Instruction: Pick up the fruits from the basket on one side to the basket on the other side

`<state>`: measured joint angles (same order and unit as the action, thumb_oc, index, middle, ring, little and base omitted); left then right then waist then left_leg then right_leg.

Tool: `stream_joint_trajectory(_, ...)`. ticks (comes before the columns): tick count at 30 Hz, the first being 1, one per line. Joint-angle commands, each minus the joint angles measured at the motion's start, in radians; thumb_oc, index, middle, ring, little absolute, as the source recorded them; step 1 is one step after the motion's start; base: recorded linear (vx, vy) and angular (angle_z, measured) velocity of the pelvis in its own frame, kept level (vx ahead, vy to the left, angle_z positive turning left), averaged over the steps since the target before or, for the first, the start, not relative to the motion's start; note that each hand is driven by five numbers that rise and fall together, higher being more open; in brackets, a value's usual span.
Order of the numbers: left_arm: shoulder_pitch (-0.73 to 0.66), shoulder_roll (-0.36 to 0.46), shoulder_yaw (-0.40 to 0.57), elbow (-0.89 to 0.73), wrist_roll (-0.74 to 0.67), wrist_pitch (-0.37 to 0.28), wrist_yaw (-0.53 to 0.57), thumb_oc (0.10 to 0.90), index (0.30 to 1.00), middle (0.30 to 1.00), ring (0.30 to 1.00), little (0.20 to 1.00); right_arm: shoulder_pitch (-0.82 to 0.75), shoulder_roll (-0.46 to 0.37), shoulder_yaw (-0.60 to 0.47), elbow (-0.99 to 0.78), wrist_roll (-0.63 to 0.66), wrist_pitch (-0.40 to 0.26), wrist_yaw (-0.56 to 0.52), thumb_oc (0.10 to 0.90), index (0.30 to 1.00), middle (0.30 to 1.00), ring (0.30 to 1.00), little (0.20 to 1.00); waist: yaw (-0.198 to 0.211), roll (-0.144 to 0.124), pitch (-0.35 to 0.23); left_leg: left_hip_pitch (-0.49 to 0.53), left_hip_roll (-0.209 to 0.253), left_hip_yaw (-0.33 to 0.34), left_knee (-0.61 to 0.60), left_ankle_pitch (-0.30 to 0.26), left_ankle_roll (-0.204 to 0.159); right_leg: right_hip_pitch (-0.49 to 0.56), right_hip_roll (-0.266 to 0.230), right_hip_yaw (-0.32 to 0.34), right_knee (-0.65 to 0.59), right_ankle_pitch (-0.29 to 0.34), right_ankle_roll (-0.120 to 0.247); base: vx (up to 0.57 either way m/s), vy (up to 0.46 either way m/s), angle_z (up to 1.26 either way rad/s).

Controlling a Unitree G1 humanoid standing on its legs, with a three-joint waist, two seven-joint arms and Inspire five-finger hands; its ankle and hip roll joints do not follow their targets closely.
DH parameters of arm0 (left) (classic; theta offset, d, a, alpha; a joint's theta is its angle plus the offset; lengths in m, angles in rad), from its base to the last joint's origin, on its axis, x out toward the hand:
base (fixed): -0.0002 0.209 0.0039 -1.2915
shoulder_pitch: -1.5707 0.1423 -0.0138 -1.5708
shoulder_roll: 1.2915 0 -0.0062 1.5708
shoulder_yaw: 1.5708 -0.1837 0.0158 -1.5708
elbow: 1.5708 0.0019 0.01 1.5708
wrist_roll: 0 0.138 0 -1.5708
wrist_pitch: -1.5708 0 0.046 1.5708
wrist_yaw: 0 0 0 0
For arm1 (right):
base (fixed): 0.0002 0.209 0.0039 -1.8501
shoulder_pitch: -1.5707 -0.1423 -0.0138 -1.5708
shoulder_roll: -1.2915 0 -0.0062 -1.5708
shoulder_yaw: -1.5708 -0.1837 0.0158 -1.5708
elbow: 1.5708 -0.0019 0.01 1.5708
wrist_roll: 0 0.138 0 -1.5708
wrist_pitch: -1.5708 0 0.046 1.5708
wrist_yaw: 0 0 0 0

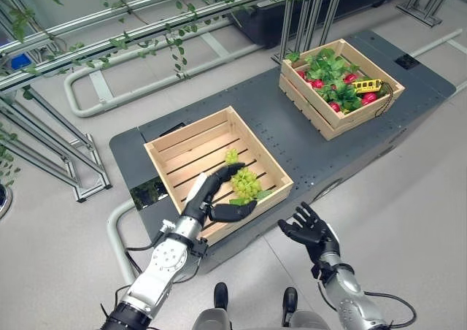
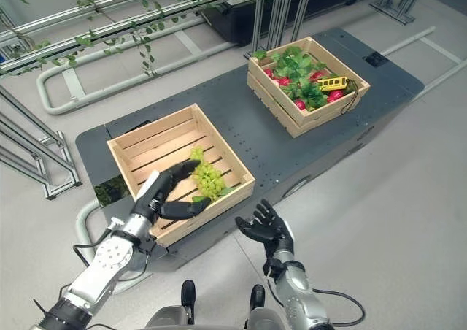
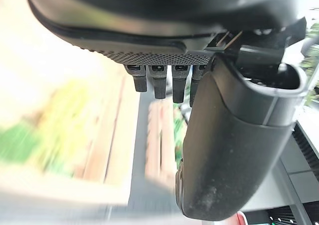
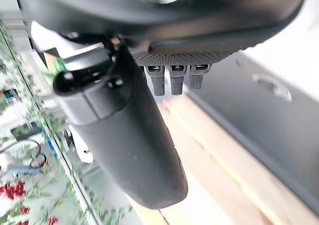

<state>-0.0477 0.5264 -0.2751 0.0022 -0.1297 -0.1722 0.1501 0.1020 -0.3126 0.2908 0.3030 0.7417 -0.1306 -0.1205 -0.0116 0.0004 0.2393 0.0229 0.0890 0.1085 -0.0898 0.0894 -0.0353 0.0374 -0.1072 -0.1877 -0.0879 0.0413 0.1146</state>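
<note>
The near crate (image 1: 191, 149) lies bare behind the green grapes (image 1: 245, 183); its wooden walls hem that room. Bare platform (image 1: 271, 125) separates it from the far crate (image 1: 343, 123), crowded with leaves (image 1: 326, 70).

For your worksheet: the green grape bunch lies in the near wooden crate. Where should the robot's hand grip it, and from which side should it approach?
Probably round the middle of the green grape bunch, coming down from above: the near crate walls block a sideways approach. The open left hand is still well above the bunch. The right hand is open, off the platform.
</note>
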Motion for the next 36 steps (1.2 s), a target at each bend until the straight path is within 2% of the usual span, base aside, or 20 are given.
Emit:
stream_joint_trajectory(1, -0.179, 0.067, 0.059, -0.04, 0.18, -0.103, 0.237, 0.8, 0.9, 0.9, 0.9, 0.9, -0.028, -0.02, -0.028, -0.109, -0.054, -0.008, 0.016, 0.8, 0.9, 0.9, 0.9, 0.9, -0.012, 0.023, 0.001, -0.031, -0.034, -0.056, 0.003, -0.029, 0.038, -0.055, -0.026, -0.014, 0.122, -0.043, -0.062, -0.03, 0.094, 0.04)
stream_joint_trajectory(5, -0.259, 0.096, 0.082, -0.013, 0.161, -0.079, 0.317, 0.8, 0.9, 0.9, 0.9, 0.9, -0.066, -0.041, -0.016, -0.084, -0.058, -0.007, 0.025, 0.8, 0.9, 0.9, 0.9, 0.9, -0.025, 0.035, 0.051, -0.062, -0.042, -0.059, 0.003, -0.019, 0.035, -0.101, -0.03, -0.004, 0.14, -0.049, -0.069, -0.04, 0.109, 0.05)
stream_joint_trajectory(8, -0.332, 0.126, 0.059, 0.068, 0.284, -0.02, 0.419, 0.8, 0.9, 0.9, 0.9, 0.9, -0.114, -0.062, 0.009, -0.07, -0.085, -0.003, 0.037, 0.8, 0.9, 0.9, 0.9, 0.9, -0.04, 0.039, 0.113, -0.107, -0.05, -0.051, 0.044, -0.025, 0.029, -0.15, -0.029, 0.022, 0.171, -0.055, -0.076, -0.08, 0.132, -0.07)
stream_joint_trajectory(14, -0.44, 0.216, 0.017, 0.24, 0.367, 0.026, 0.523, 0.8, 0.9, 0.9, 0.9, 0.9, -0.153, -0.115, 0.023, -0.076, -0.071, -0.026, 0.054, 0.8, 0.9, 0.9, 0.9, 0.9, -0.067, 0.025, 0.215, -0.221, -0.058, -0.022, 0.148, -0.037, 0.025, -0.267, -0.023, 0.061, 0.264, -0.071, -0.084, -0.1, 0.1, -0.17)
stream_joint_trajectory(17, -0.537, 0.27, -0.049, 0.347, 0.505, 0.068, 0.593, 0.8, 0.9, 0.9, 0.9, 0.9, -0.18, -0.136, 0.034, -0.066, -0.071, -0.039, 0.065, 0.8, 0.9, 0.9, 0.9, 0.9, -0.081, 0.011, 0.259, -0.271, -0.059, -0.001, 0.189, -0.044, 0.027, -0.324, -0.015, 0.069, 0.306, -0.078, -0.086, -0.09, 0.08, -0.06)
stream_joint_trajectory(18, -0.577, 0.29, -0.084, 0.39, 0.535, 0.063, 0.615, 0.8, 0.9, 0.9, 0.9, 0.9, -0.188, -0.145, 0.038, -0.061, -0.066, -0.049, 0.072, 0.8, 0.9, 0.9, 0.9, 0.9, -0.084, 0.005, 0.276, -0.295, -0.058, 0.007, 0.213, -0.048, 0.026, -0.348, -0.013, 0.068, 0.332, -0.084, -0.087, -0.09, 0.083, -0.12)
stream_joint_trajectory(19, -0.586, 0.293, -0.093, 0.398, 0.549, 0.066, 0.619, 0.8, 0.9, 0.9, 0.9, 0.9, -0.19, -0.146, 0.038, -0.06, -0.065, -0.051, 0.073, 0.8, 0.9, 0.9, 0.9, 0.9, -0.084, 0.004, 0.279, -0.3, -0.058, 0.008, 0.218, -0.049, 0.026, -0.354, -0.012, 0.068, 0.339, -0.086, -0.088, -0.08, 0.075, -0.06)
stream_joint_trajectory(20, -0.627, 0.316, -0.145, 0.434, 0.636, 0.087, 0.638, 0.8, 0.9, 0.9, 0.9, 0.9, -0.197, -0.155, 0.044, -0.055, -0.059, -0.064, 0.078, 0.8, 0.9, 0.9, 0.9, 0.9, -0.088, -0.004, 0.281, -0.345, -0.058, 0.014, 0.249, -0.054, 0.027, -0.399, -0.01, 0.07, 0.371, -0.091, -0.089, -0.04, 0.054, 0.03)
stream_joint_trajectory(25, -0.752, 0.349, -0.25, 0.547, 0.714, 0.107, 0.656, 0.8, 0.9, 0.9, 0.9, 0.9, -0.249, -0.169, 0.06, -0.037, -0.057, -0.073, 0.075, 0.8, 0.9, 0.9, 0.9, 0.9, -0.097, -0.019, 0.281, -0.457, -0.05, 0.029, 0.344, -0.08, 0.029, -0.504, -0.004, 0.075, 0.441, -0.105, -0.094, -0.05, 0.057, 0.1)
stream_joint_trajectory(28, -0.794, 0.359, -0.278, 0.592, 0.751, 0.115, 0.668, 0.8, 0.9, 0.9, 0.9, 0.9, -0.269, -0.173, 0.06, -0.036, -0.059, -0.067, 0.074, 0.8, 0.9, 0.9, 0.9, 0.9, -0.101, -0.025, 0.281, -0.502, -0.044, 0.033, 0.393, -0.096, 0.03, -0.543, -0.004, 0.076, 0.475, -0.113, -0.097, -0.03, 0.054, 0.06)
stream_joint_trajectory(36, -0.929, 0.4, -0.366, 0.625, 0.891, 0.22, 0.691, 0.8, 0.9, 0.9, 0.9, 0.9, -0.323, -0.183, 0.053, -0.041, -0.068, -0.035, 0.057, 0.8, 0.9, 0.9, 0.9, 0.9, -0.112, -0.032, 0.281, -0.613, -0.034, 0.041, 0.471, -0.119, 0.035, -0.648, 0.0, 0.087, 0.528, -0.114, -0.096, -0.03, 0.069, 0.01)
